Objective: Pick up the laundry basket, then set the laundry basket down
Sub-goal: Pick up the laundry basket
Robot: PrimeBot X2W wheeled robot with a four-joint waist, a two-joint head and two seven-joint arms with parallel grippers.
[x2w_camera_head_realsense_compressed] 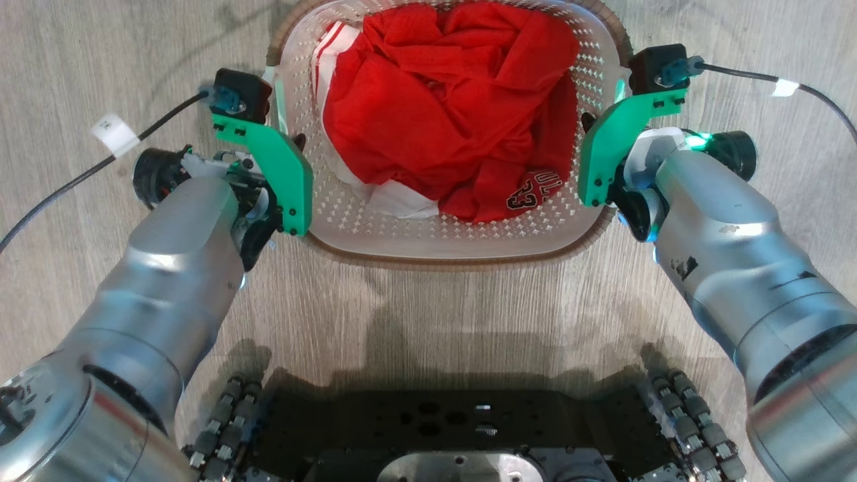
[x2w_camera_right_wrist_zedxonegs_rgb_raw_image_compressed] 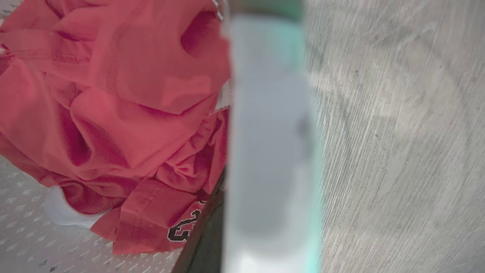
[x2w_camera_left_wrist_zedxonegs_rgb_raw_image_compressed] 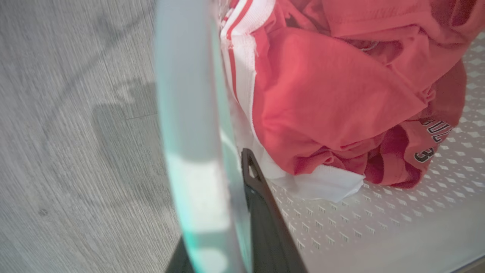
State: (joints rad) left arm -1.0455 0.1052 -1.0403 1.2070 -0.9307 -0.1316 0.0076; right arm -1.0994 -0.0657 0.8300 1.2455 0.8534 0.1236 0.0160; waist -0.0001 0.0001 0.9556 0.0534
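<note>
pale wood floor [x2w_camera_head_realsense_compressed: 428,314] lies beneath the laundry basket [x2w_camera_head_realsense_compressed: 469,231]; left gripper [x2w_camera_left_wrist_zedxonegs_rgb_raw_image_compressed: 212,212] pinches its left handle [x2w_camera_left_wrist_zedxonegs_rgb_raw_image_compressed: 189,144], right gripper [x2w_camera_right_wrist_zedxonegs_rgb_raw_image_compressed: 265,231] straddles the right handle [x2w_camera_right_wrist_zedxonegs_rgb_raw_image_compressed: 265,125], closure unclear, for a level lift.

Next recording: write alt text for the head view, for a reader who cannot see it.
Seen from above, a white perforated laundry basket with a brown rim holds a crumpled red jersey with white trim. The left gripper and right gripper hold its side handles; pale wood-grain floor lies around it.
</note>
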